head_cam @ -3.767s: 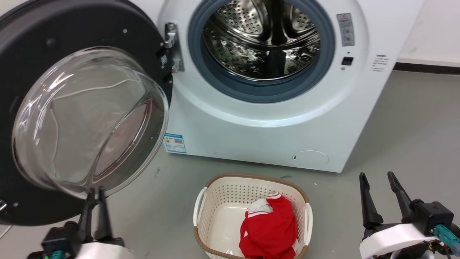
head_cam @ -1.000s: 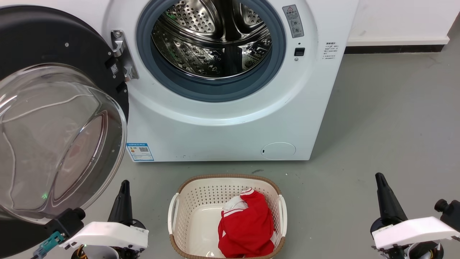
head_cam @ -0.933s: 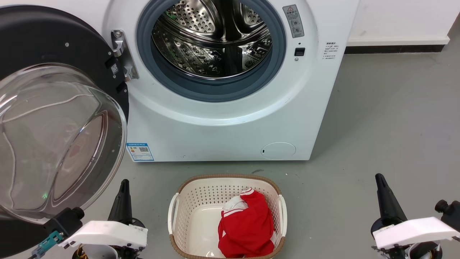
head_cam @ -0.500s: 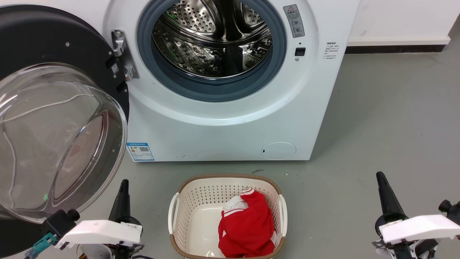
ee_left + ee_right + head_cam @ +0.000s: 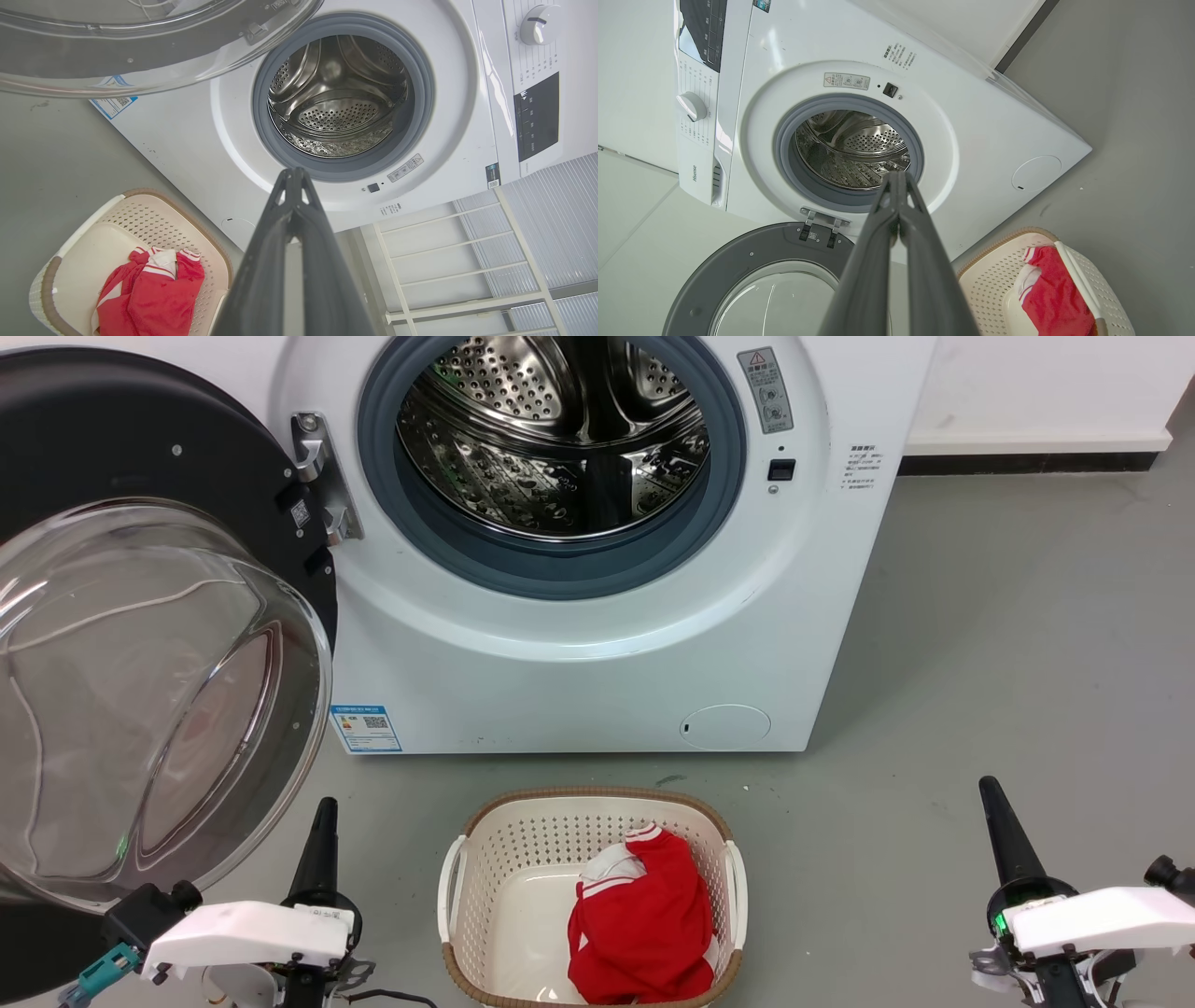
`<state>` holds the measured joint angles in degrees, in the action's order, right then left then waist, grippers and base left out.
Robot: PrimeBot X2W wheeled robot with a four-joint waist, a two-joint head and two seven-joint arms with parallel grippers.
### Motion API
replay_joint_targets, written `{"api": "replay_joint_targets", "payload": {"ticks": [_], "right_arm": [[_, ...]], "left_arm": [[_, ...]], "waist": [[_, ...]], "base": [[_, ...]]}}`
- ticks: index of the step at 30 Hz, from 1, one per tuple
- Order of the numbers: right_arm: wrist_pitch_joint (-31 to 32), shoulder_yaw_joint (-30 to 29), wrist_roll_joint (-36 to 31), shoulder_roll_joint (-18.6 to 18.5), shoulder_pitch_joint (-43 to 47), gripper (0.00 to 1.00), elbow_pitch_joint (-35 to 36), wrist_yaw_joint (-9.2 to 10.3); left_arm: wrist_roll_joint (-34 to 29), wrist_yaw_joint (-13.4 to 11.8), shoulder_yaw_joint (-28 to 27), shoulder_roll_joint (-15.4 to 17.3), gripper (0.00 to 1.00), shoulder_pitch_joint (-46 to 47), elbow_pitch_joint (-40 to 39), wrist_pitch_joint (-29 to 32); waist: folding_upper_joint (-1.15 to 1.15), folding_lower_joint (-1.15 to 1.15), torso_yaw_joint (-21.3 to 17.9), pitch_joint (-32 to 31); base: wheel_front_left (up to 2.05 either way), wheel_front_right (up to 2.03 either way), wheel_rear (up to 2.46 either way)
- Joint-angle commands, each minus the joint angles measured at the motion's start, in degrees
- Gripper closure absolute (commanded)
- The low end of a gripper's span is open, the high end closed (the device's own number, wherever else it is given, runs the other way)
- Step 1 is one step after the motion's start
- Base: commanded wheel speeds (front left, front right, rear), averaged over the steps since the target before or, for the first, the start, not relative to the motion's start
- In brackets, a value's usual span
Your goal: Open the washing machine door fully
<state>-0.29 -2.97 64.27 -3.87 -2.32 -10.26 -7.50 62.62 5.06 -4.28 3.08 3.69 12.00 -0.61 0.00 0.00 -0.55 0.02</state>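
Note:
The white washing machine (image 5: 597,653) stands ahead with its steel drum (image 5: 560,439) exposed. Its round black door (image 5: 112,439) with the bulging glass bowl (image 5: 140,700) is swung wide to the left on its hinge (image 5: 317,476). The door also shows in the right wrist view (image 5: 738,261) and the left wrist view (image 5: 140,65). My left gripper (image 5: 322,821) is shut and empty, low on the left just right of the glass bowl, apart from it. My right gripper (image 5: 991,803) is shut and empty at the lower right, far from the machine. Both wrist views show fingertips pressed together (image 5: 292,175) (image 5: 897,179).
A beige laundry basket (image 5: 485,859) with a red and white garment (image 5: 644,924) sits on the grey floor in front of the machine, between my arms. A white wall with a dark skirting (image 5: 1027,462) runs at the right. A white shelf rack (image 5: 467,261) appears in the left wrist view.
Since 3.8 s ago the head camera has shifted and my left gripper has come off the door's lower edge. Over the last second both arms only sank slightly; the door stays still.

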Motion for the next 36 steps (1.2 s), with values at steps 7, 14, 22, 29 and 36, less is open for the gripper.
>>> {"api": "replay_joint_targets", "payload": {"ticks": [7,14,22,29,36], "right_arm": [[0.93,-0.39,5.04,-0.38,-1.71,1.0,-0.31,0.01],[1.75,-0.68,8.97,-0.35,-2.06,1.0,-0.89,0.01],[2.56,-0.98,13.22,-0.3,-2.63,1.0,-1.5,0.01],[3.29,-1.25,16.69,-0.25,-2.85,1.0,-1.98,0.01],[3.95,-1.52,19.93,-0.18,-3.17,1.0,-2.42,0.01]], "left_arm": [[4.99,0.63,-0.61,0.04,1.0,1.54,0.02,1.19],[9.0,1.02,-0.9,0.0,1.0,1.79,0.38,2.17],[13.33,1.31,-1.17,-0.05,1.0,1.88,0.75,3.26],[16.88,1.57,-1.41,-0.09,1.0,2.15,1.05,4.1],[20.21,1.86,-1.67,-0.13,1.0,2.41,1.35,5.02]], "waist": [[0.0,0.0,0.07,0.02],[0.0,0.0,0.13,0.04],[0.0,0.0,0.21,0.06],[0.0,0.0,0.27,0.08],[0.0,0.0,0.33,0.1]], "base": [[0.0,0.0,0.0],[0.0,0.0,0.0],[0.0,0.0,0.0],[0.0,0.0,0.0],[0.0,0.0,0.0]]}}
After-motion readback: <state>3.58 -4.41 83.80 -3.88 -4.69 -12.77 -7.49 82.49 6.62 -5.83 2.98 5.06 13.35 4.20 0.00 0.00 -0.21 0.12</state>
